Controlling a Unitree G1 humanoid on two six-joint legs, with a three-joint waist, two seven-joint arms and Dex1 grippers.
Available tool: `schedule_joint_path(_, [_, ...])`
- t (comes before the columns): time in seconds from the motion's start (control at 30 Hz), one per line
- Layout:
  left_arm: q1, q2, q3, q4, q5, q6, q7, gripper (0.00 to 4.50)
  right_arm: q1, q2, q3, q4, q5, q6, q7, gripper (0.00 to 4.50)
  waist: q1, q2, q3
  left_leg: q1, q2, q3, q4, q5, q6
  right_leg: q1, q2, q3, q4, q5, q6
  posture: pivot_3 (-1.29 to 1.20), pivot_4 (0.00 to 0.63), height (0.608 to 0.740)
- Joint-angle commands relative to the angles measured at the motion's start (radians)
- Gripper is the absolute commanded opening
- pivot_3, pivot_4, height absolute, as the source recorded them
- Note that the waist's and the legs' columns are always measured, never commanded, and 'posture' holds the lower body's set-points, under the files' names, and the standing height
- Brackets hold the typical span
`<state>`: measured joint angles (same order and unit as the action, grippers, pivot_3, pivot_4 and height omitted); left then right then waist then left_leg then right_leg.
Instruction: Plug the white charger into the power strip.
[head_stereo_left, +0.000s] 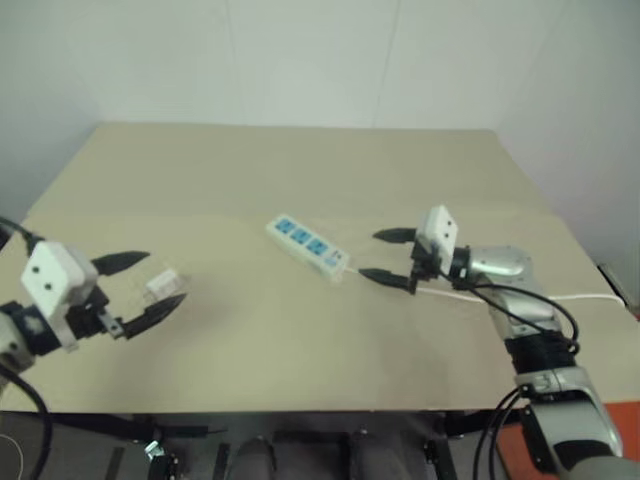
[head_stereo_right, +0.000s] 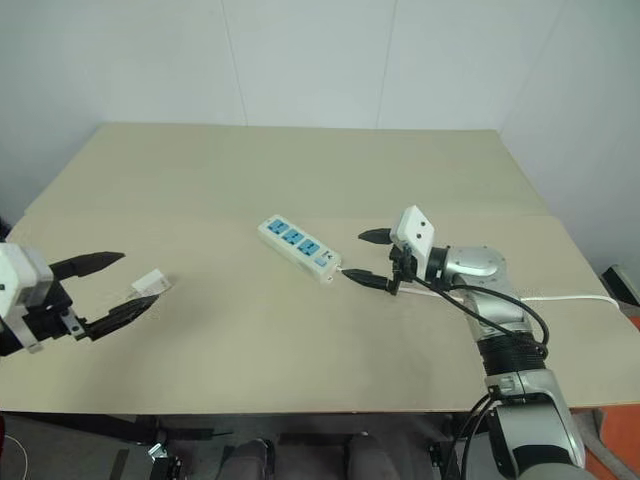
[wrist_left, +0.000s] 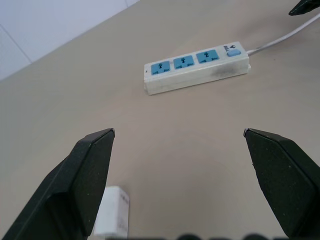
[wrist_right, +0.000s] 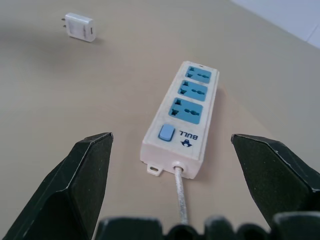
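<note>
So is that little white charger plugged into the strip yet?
Not yet. The white charger lies on the table, apart from the power strip, whose three blue sockets are all empty.

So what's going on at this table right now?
A two-armed robot is setting up to plug in a charger. Its left tool is open above the table near the white charger, which lies on the table, not yet gripped. Its right tool is open at the cord end of the power strip. All three sockets are empty.
</note>
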<state>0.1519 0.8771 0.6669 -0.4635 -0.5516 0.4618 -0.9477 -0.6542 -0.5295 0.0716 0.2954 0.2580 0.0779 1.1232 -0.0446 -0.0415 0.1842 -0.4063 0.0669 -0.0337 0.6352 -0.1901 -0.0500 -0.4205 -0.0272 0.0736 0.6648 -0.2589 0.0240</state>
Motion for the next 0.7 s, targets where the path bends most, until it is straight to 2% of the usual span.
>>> schedule_joint_path(0.03, [0.017, 0.020, 0.063, -0.023, -0.004, -0.008, -0.003, 4.50, -0.001, -0.009, -0.013, -0.014, 0.006, -0.035, 0.017, 4.45, -0.001, 0.000, 0.000, 0.000, 0.000, 0.000, 0.000, 0.000, 0.000, 0.000, 0.000, 0.000, 0.000, 0.000, 0.000, 0.00, 0.150, 0.740])
schedule_joint_path(0.17, [0.056, 0.007, 0.101, -0.043, -0.024, -0.001, -0.013, 4.50, 0.024, -0.032, -0.012, -0.030, -0.004, -0.044, 0.035, 4.45, 0.000, 0.000, 0.000, 0.000, 0.000, 0.001, 0.000, 0.000, 0.000, 0.000, 0.000, 0.001, 0.000, 0.000, 0.000, 0.00, 0.150, 0.740])
schedule_joint_path(0.4, [0.072, -0.021, 0.073, -0.073, -0.026, 0.001, 0.018, 4.50, 0.041, -0.027, -0.014, -0.038, -0.014, -0.025, 0.008, 4.45, -0.001, 0.000, 0.000, 0.001, 0.001, 0.002, 0.000, 0.000, 0.000, 0.000, 0.001, 0.001, 0.000, 0.000, 0.000, 0.00, 0.150, 0.740])
schedule_joint_path(0.53, [0.058, -0.015, 0.058, -0.065, -0.026, 0.000, 0.024, 4.50, 0.041, 0.031, 0.022, 0.008, -0.059, -0.034, -0.058, 4.45, -0.003, 0.000, 0.000, 0.001, 0.001, 0.002, 0.000, 0.000, 0.000, -0.001, 0.001, 0.002, 0.000, 0.000, 0.000, 0.00, 0.150, 0.740])
schedule_joint_path(0.7, [0.014, -0.008, 0.011, -0.052, -0.022, -0.008, 0.027, 4.50, -0.013, 0.126, 0.076, 0.190, -0.180, -0.063, -0.206, 4.45, -0.004, 0.000, 0.000, 0.001, 0.001, 0.002, 0.000, 0.000, 0.000, -0.001, 0.002, 0.003, 0.000, 0.001, -0.001, 0.00, 0.150, 0.740])
